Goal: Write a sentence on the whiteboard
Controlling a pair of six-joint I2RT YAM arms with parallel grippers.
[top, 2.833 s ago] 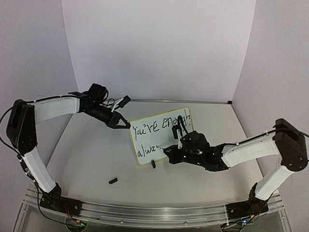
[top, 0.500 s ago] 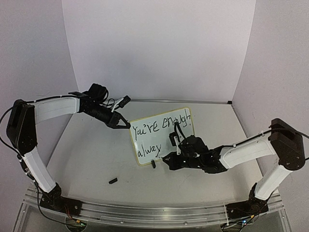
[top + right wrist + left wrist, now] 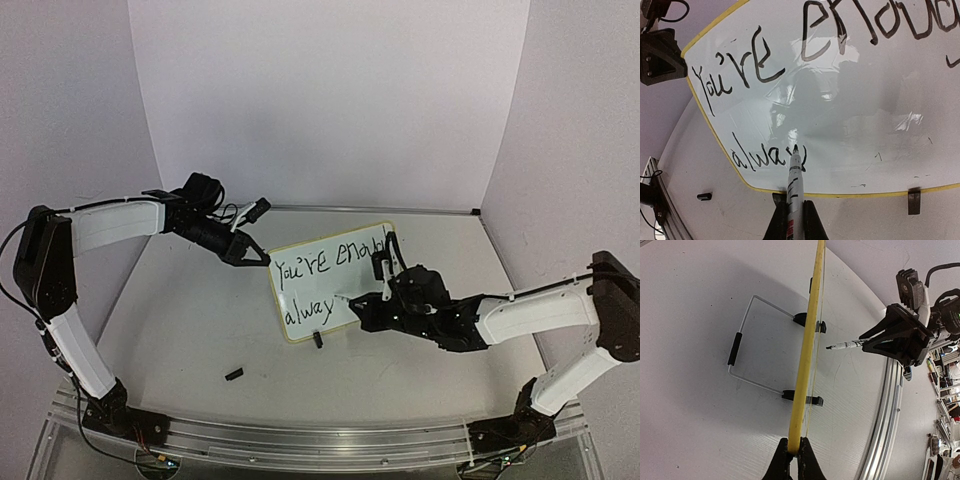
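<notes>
The whiteboard (image 3: pixel 345 285) stands tilted on the table, yellow-rimmed. It carries the sentence (image 3: pixel 322 262): "You're enough" on the upper line and "alway" (image 3: pixel 305 313) below. My left gripper (image 3: pixel 263 259) is shut on the board's left rim, seen edge-on in the left wrist view (image 3: pixel 807 355), where the jaws (image 3: pixel 794 449) pinch it. My right gripper (image 3: pixel 364 303) is shut on a white marker (image 3: pixel 795 186). The marker's black tip sits at the "y" of "alway" (image 3: pixel 765 157) on the board (image 3: pixel 875 120); touching or just off cannot be told.
A small black marker cap (image 3: pixel 234 374) lies on the table in front of the board, also in the right wrist view (image 3: pixel 704 196). Black clip feet (image 3: pixel 912 200) and a wire stand (image 3: pixel 742 342) hold the board up. An aluminium rail (image 3: pixel 300 440) runs along the near edge.
The lower line has grown from "alwa" to "alway". My right gripper with the marker has shifted right and slightly up. The left arm and the board have not moved.
</notes>
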